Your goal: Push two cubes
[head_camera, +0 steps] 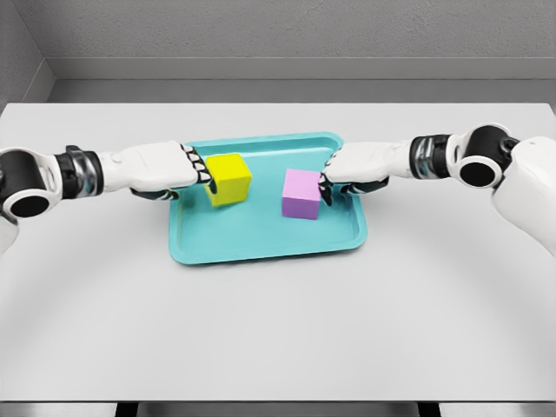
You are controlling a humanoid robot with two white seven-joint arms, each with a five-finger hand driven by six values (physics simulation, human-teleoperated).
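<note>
A yellow cube [230, 178] and a purple cube [301, 193] stand apart on a teal tray [261, 243] in the middle of the table. My left hand [195, 167] comes in from the left, its curled fingers pressed against the yellow cube's left face. From the right, my right hand [330, 178] has its curled fingertips touching the purple cube's right face. Neither hand grasps a cube. Both hands reach over the tray's side rims.
The tray lies on a wide white table [278, 330]. A grey wall stands behind the table's far edge.
</note>
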